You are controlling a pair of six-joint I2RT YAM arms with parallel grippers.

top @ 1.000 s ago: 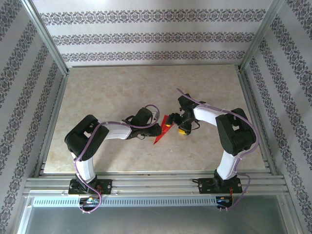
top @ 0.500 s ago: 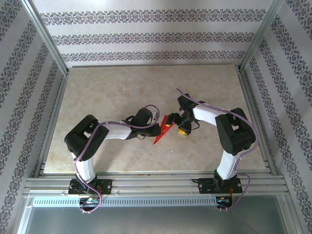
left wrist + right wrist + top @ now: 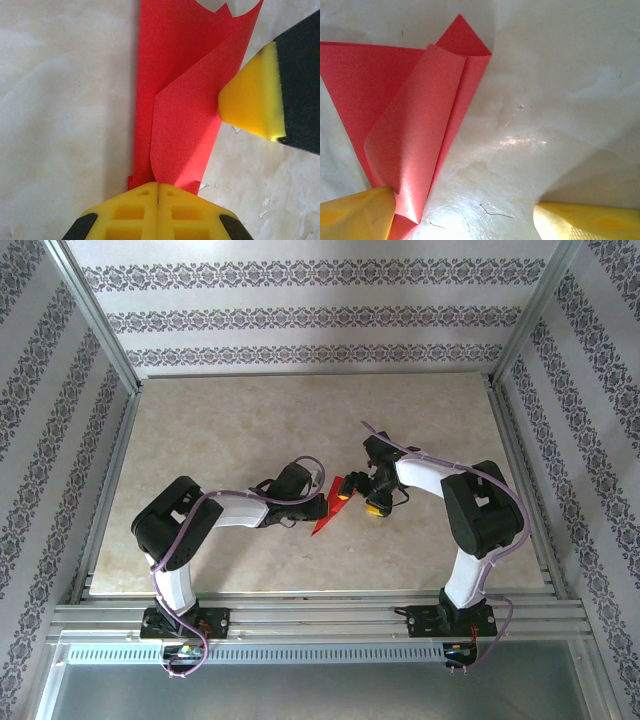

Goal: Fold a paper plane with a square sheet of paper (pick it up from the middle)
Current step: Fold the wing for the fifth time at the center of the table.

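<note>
Red paper plane (image 3: 331, 508) was pinched by the left gripper (image 3: 158, 189) at mid-desk (image 3: 230, 420).
The right gripper (image 3: 465, 222) stood spread, one pad against a loose flap; the plane's clamped end was hidden, its far end cut off in the left wrist view.

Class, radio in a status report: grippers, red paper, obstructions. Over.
Left gripper shut on red paper, narrow end. Right gripper open, one finger against the loose flap. Paper partly folded, flap curling up. No obstruction seen.
</note>
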